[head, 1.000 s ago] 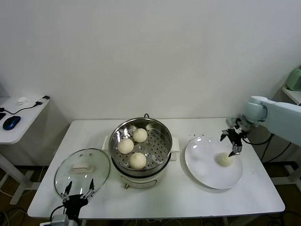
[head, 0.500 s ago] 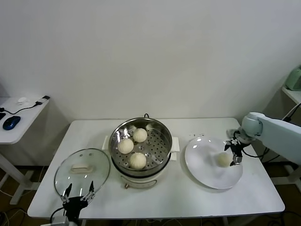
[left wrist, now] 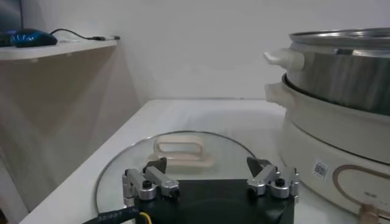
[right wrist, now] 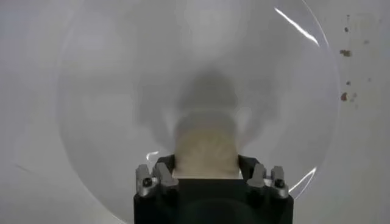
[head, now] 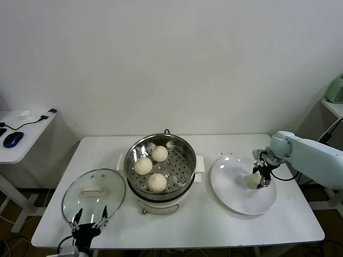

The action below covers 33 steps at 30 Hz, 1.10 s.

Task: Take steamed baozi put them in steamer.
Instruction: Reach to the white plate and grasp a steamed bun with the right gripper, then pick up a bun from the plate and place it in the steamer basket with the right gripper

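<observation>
Three cream-white baozi (head: 143,166) (head: 159,153) (head: 157,182) lie on the perforated tray of the shiny steel steamer (head: 185,147) at the table's middle. A fourth baozi (head: 252,181) sits on the white plate (head: 236,198) to the right. My right gripper (head: 259,179) is down on the plate, its fingers pressed against both sides of this baozi (right wrist: 206,143); in the right wrist view the bun fills the gap of the gripper (right wrist: 206,167). My left gripper (head: 90,222) is open and empty at the table's front left, over the near edge of the glass lid.
The round glass lid (head: 94,195) with a white handle (left wrist: 180,149) lies flat, left of the steamer (left wrist: 341,67). A side desk with a blue mouse (head: 13,139) stands far left. The table's right edge is close beyond the plate (right wrist: 122,91).
My right gripper has come down and slightly left onto the baozi on the plate and now grips its sides. The left arm has not moved.
</observation>
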Tool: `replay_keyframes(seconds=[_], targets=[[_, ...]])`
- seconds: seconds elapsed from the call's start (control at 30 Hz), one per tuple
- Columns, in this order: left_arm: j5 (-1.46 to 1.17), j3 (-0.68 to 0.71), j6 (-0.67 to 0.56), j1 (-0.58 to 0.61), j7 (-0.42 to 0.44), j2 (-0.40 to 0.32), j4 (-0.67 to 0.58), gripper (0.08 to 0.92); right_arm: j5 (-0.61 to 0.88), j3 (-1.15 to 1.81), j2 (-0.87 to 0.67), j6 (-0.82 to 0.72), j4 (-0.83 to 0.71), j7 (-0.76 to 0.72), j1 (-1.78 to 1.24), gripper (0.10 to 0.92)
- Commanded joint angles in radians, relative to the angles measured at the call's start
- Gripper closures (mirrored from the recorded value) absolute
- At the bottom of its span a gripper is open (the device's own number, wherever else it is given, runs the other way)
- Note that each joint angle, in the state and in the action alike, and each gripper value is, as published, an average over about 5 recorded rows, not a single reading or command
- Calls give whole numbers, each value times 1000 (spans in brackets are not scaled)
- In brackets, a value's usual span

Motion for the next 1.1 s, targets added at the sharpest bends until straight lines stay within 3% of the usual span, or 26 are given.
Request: replay_keyframes(seconds=[0.03,0.33,0.63,0.83,1.1], targets=[[1,0,1,0,0,0,-1,177,65,-140,-19,-11,94,-11,194,359],[4,4,10,5,0,-3,-16,177,470,-541,64,-75,350,-30,792,364],[-4,3,12,14,0,6,-34,177,839,-514,268,-225,576,87,991,364],[-6,11,17,3,2,6,-33,177,895,-428,404,-316,591,205,852,364],[-12,9,16,3,2,6,-35,177,840,-407,507,-373,498,298,629,364]])
